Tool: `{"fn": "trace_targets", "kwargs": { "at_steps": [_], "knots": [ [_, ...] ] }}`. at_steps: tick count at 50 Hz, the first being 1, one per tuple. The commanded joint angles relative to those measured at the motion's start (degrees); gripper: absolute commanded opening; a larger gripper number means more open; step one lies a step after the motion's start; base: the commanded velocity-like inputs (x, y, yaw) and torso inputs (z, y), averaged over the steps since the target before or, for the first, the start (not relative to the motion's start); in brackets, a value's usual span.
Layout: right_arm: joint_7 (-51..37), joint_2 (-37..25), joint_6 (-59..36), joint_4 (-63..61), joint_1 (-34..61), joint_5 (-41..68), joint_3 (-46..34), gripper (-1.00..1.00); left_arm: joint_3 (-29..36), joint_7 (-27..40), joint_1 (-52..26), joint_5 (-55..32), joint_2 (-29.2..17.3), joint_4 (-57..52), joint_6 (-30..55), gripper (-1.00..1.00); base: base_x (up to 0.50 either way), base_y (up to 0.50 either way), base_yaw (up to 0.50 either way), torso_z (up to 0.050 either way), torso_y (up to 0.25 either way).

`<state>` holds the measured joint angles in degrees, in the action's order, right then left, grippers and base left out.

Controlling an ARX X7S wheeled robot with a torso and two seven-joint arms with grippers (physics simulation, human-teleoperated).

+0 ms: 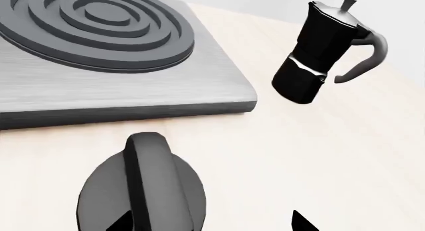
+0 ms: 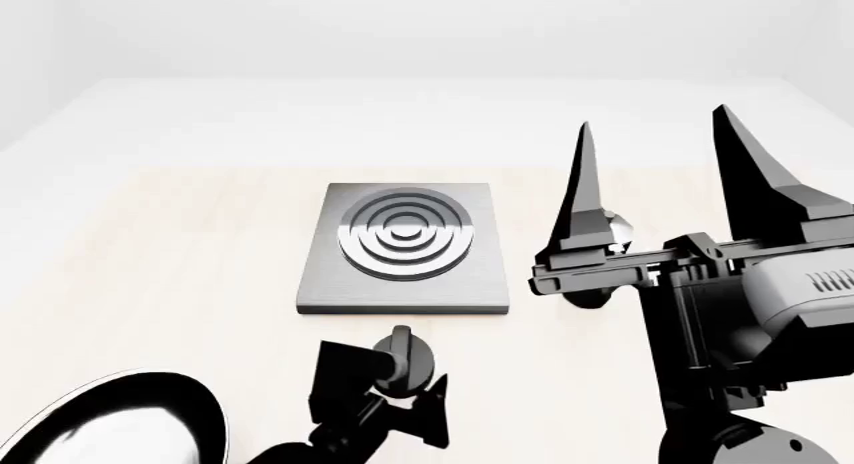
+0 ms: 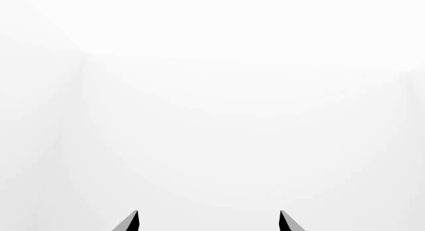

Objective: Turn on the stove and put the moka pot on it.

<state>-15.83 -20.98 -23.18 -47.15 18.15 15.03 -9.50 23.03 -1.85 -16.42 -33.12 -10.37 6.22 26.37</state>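
On the pale bench the stove lay flat, its knob just in front of it. The left tool hovered at the knob, fingers spread, not gripping it. The moka pot stood upright right of the stove. The right tool pointed upward, spread and empty.

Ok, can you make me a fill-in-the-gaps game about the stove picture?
1. The left hand is nearest the ____.
2. The burner on the stove has nothing ____ it.
3. The moka pot stands on the ____, beside the stove.
4. The right hand is ____ and holds nothing.

Missing words: knob; on; table; open
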Motion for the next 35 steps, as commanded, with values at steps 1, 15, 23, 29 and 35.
{"fn": "trace_targets", "kwargs": {
  "at_steps": [1, 15, 23, 29, 35],
  "knots": [
    [-0.28, -0.26, -0.13, -0.33, 0.0, 0.21, -0.08, 1.0, 0.76, -0.36, -0.03, -0.08, 0.45, 1.18, -0.61, 1.0, 0.0, 0.0, 0.0, 0.0, 0.0],
    [-0.46, -0.48, 0.5, 0.11, -0.26, 0.23, -0.22, 1.0, 2.7, -0.53, 0.73, -0.81, 0.59, -0.85, 0.55, 1.0, 0.0, 0.0, 0.0, 0.0, 0.0],
    [-0.63, -0.52, 0.51, 0.13, -0.23, 0.34, -0.43, 1.0, 3.47, -0.5, 0.04, -1.03, 0.63, -1.64, 1.14, 1.0, 0.0, 0.0, 0.0, 0.0, 0.0],
    [-0.76, -0.63, 0.43, 0.04, -0.21, 0.45, -0.5, 1.0, 3.52, -0.19, -4.19, -0.95, 1.8, -0.22, 1.99, 1.0, 0.0, 0.0, 0.0, 0.0, 0.0],
    [-0.78, -0.9, 0.87, 0.18, -0.61, 0.68, -0.12, 1.0, 3.61, -0.3, -8.74, -0.87, 2.98, 2.54, 2.81, 1.0, 0.0, 0.0, 0.0, 0.0, 0.002]
  ]
}}
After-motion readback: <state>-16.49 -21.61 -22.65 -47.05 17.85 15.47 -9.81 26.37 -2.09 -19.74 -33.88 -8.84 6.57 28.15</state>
